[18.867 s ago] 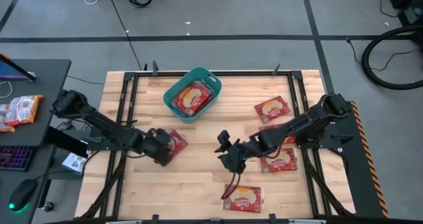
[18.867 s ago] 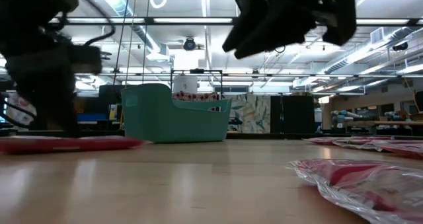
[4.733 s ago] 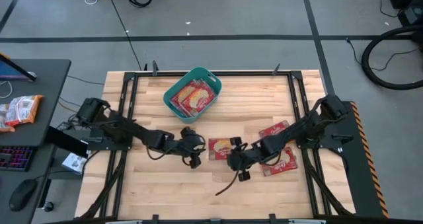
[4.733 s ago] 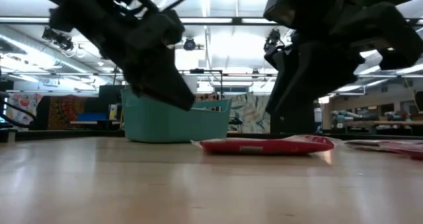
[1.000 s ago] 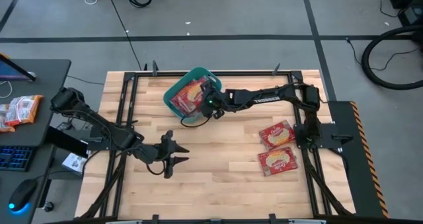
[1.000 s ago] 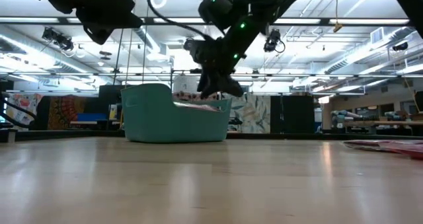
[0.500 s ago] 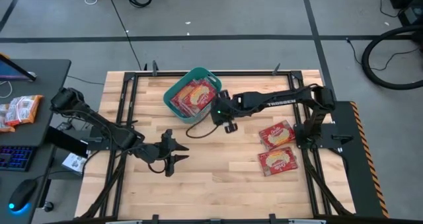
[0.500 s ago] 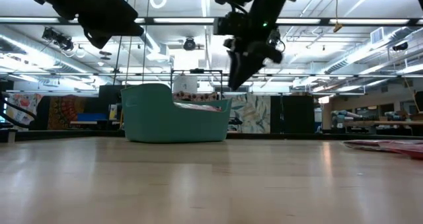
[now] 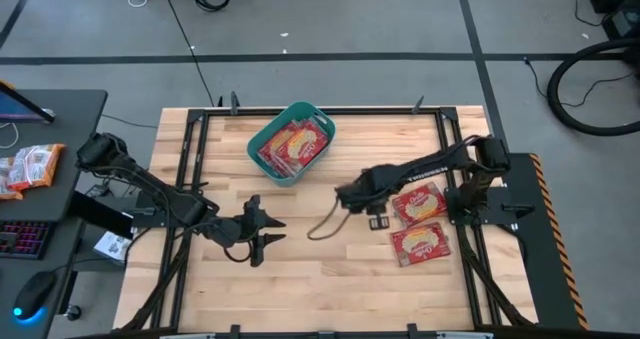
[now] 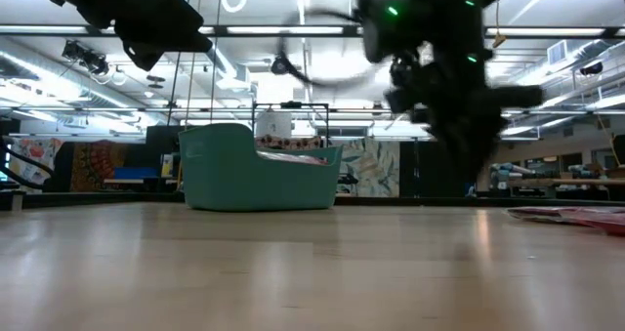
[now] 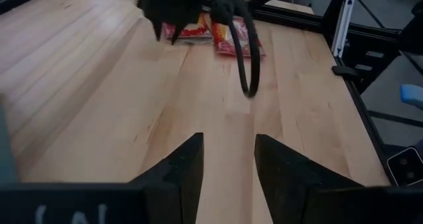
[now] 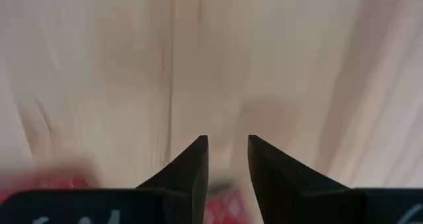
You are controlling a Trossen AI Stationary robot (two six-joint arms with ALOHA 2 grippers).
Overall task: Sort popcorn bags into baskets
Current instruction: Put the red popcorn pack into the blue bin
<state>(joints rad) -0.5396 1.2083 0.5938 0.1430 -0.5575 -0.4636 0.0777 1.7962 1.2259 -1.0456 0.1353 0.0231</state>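
Observation:
The teal basket (image 9: 254,147) stands near the table's far edge and holds several red popcorn bags (image 9: 294,145); in the low view it is the tub (image 10: 244,175). Two more bags lie flat on the right side of the table (image 9: 418,203) (image 9: 421,243). My right gripper (image 9: 376,217) hovers open and empty over bare wood just left of the nearer-to-basket bag; its wrist view (image 12: 227,148) looks down on the table with red at the picture's bottom. My left gripper (image 9: 272,234) (image 11: 228,145) hangs open and empty above the left-middle of the table.
A black cable loop (image 9: 320,225) hangs from the right arm over the table's middle. Black frame rails (image 9: 190,169) run along the table's sides. A side desk to the left carries an orange-white snack packet (image 9: 30,167). Bare wood lies between the grippers.
My right gripper has drawn away from the basket's rim, swinging toward the table's right and near side until it hangs beside the two bags on the table. The left arm has kept still.

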